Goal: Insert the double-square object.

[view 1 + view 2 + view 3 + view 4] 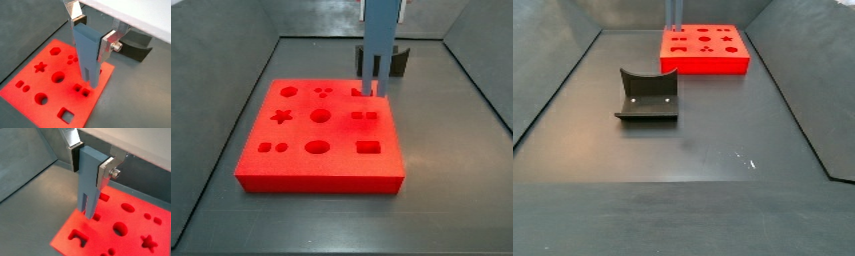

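My gripper is shut on the upper end of the double-square object, a tall slate-blue block held upright with its two prongs pointing down. Both wrist views show it between the silver fingers; the gripper grips its top. The prong tips hang just over the red board with shaped holes, beside a pair of square holes. In a side view the block reaches down to the far right part of the board; only the gripper's fingertips show at the top edge of that frame. I cannot tell whether the tips touch the board.
The dark fixture stands on the grey floor, apart from the red board; it also shows behind the board and in a wrist view. Grey walls enclose the floor.
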